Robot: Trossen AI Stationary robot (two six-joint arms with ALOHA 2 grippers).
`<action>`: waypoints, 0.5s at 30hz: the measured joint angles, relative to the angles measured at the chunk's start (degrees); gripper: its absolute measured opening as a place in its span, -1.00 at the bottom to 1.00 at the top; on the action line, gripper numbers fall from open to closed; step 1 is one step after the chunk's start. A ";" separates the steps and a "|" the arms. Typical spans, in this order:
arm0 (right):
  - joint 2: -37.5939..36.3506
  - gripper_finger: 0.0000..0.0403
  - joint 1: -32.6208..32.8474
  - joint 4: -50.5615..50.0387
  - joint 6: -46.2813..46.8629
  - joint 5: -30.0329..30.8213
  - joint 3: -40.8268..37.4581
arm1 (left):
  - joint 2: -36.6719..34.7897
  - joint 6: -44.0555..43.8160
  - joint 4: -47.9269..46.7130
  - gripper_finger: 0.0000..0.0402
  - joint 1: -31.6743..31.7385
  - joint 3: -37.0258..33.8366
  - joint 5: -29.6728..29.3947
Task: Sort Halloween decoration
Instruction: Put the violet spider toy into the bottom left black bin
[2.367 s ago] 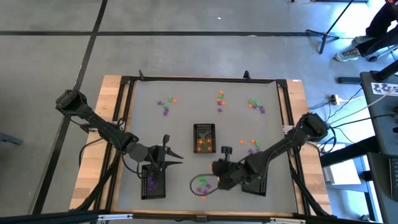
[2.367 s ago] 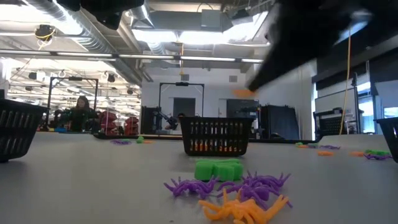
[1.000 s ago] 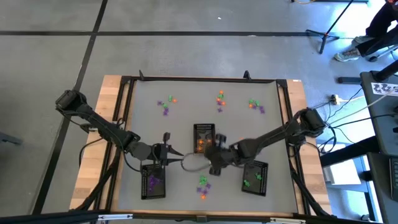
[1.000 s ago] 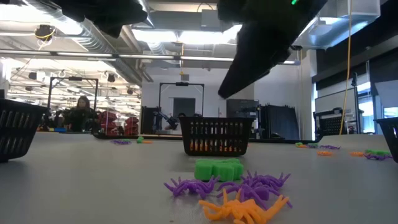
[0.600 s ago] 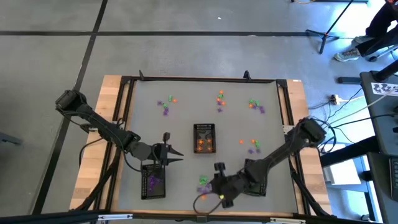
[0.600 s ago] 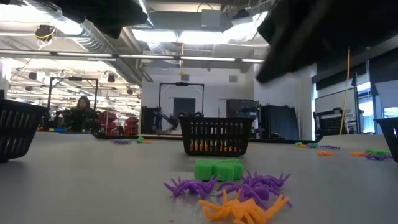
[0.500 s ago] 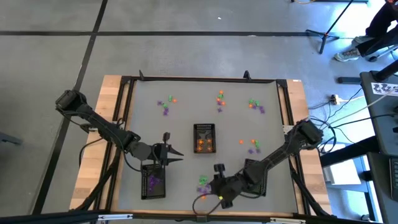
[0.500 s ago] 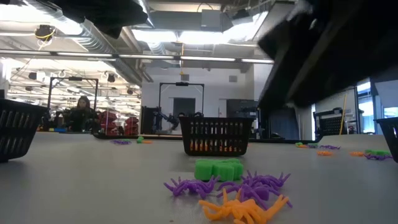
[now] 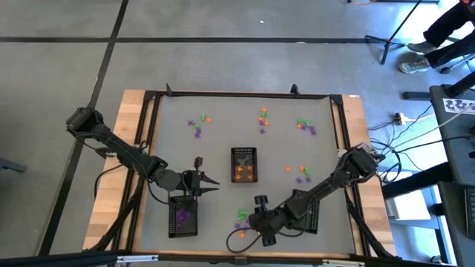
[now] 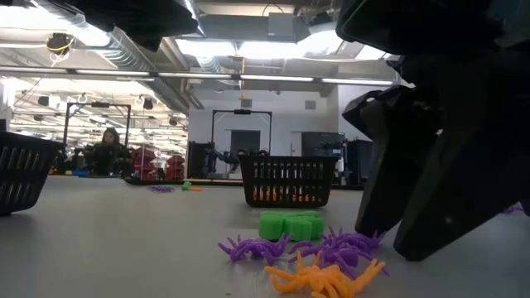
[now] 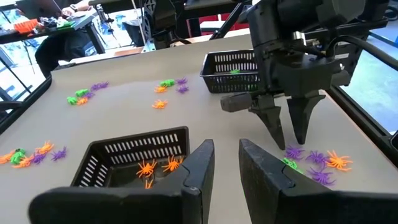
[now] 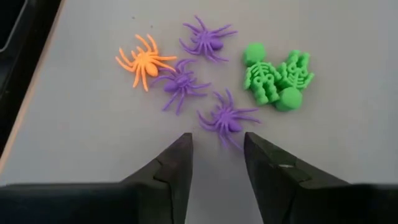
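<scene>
Purple spider [image 12: 225, 118] sits just ahead of my right gripper [image 12: 216, 163], nearest of the small cluster at the near edge of the table [image 9: 223, 141], about mid-width. In the right wrist view its body lines up with the gap between the fingers [image 12: 176, 163], slightly toward one of them, legs splayed flat. Fingers stand moderately apart and hold nothing. Beyond it lie two more purple spiders [image 12: 180, 83], an orange spider [image 12: 144, 61] and the green skeletons [image 12: 277, 77], which touch each other.

The low view shows the right gripper [image 10: 431, 199] down beside the cluster, tips close to the table surface. The right arm is plainly the nearer one: in the high view it [image 9: 261, 222] is at the cluster, while the left gripper [image 9: 199, 182] hangs over its own tray [image 9: 182, 215] near the near-left corner, fingers narrowly parted, empty.

Judgement: the pick turns on advancing straight forward so the spider comes between the fingers; its legs are thin, so aim for the body. Risk of nudging the neighbouring spider.

Remaining trinkets [image 9: 200, 122] are scattered toward the far edge and just beyond the right tray.
</scene>
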 joint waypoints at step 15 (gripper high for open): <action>-0.49 -0.95 0.02 -3.16 -0.38 1.19 0.11 | 0.00 0.00 0.00 -0.67 0.00 0.00 0.02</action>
